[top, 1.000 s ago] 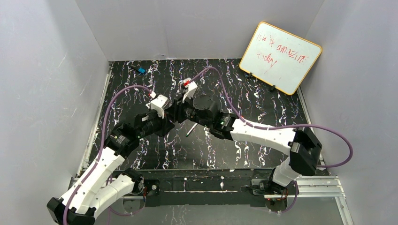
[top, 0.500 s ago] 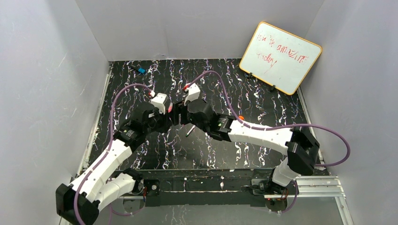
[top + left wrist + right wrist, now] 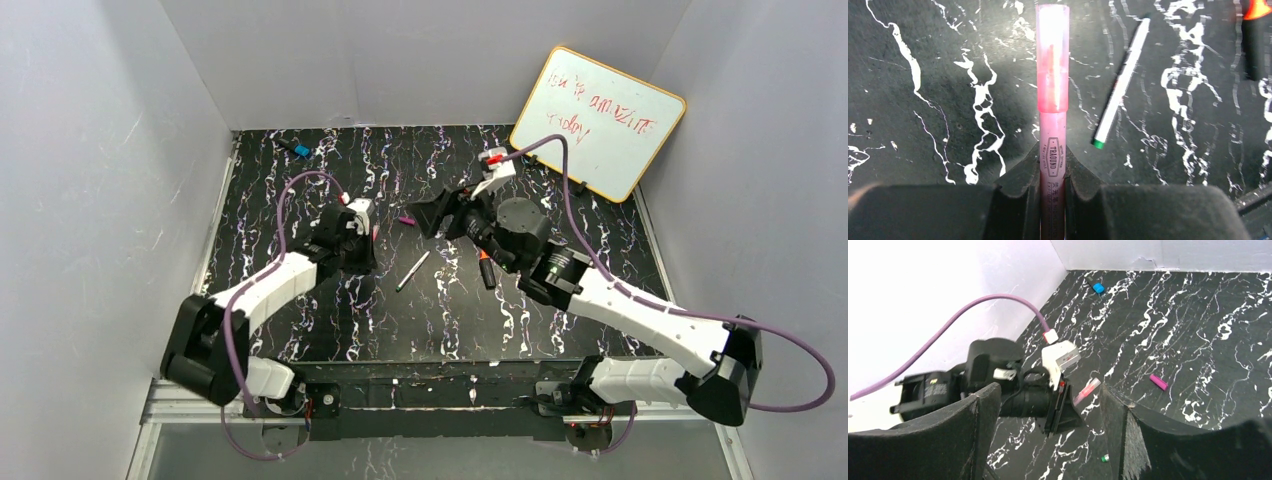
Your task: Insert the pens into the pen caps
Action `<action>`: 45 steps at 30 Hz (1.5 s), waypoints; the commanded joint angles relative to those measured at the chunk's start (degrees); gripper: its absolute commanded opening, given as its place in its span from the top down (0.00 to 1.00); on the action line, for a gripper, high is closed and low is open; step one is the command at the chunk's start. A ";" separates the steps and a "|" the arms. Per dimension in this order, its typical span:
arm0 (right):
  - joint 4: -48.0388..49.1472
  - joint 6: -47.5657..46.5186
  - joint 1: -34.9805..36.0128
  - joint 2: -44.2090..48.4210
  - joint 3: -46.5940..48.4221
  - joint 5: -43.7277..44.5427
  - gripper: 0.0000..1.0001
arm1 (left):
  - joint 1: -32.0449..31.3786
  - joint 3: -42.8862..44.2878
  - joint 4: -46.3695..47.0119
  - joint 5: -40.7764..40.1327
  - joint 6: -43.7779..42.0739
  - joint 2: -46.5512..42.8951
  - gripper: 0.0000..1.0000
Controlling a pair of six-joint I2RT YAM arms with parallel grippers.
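Observation:
My left gripper [image 3: 1053, 165] is shut on the pink pen [image 3: 1053, 130], which points forward low over the mat with the pale pink cap [image 3: 1052, 60] on its end. In the top view the left gripper [image 3: 360, 248] is left of centre. The white pen [image 3: 1122, 82] lies on the mat to its right, also in the top view [image 3: 412, 270]. The black marker with orange-red end [image 3: 487, 270] lies under the right arm. My right gripper [image 3: 432, 215] is open and empty [image 3: 1048, 395], above the mat, facing the left gripper. The magenta cap [image 3: 407, 220] lies loose, also in the right wrist view [image 3: 1158, 382].
A small black piece with a blue end [image 3: 300, 150] lies at the far left corner. A whiteboard [image 3: 598, 120] leans at the back right. Grey walls enclose the marbled black mat [image 3: 330, 320] on three sides.
The two grippers were together at the centre and have drawn apart. The right gripper has moved back and to the right and stands open. The left keeps the pink pen. The black marker now shows.

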State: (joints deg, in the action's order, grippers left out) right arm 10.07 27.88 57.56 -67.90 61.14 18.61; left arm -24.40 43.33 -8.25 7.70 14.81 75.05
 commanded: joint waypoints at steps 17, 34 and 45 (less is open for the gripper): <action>-4.37 -1.25 -0.62 11.01 -9.38 1.85 0.18 | 3.92 11.68 -9.27 -14.25 5.38 20.29 1.00; -7.05 -0.84 -0.90 11.84 -10.34 1.54 0.16 | 3.88 15.68 -12.71 -16.78 3.91 19.36 0.18; -13.18 -1.46 -0.95 15.27 -10.60 3.36 0.16 | 2.60 20.07 -11.71 -11.61 -10.78 10.22 0.43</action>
State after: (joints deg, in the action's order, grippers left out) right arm -1.34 27.16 56.95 -55.09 50.72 20.10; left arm -20.75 61.47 -20.69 -6.31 12.62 91.24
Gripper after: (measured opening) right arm 0.839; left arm 0.569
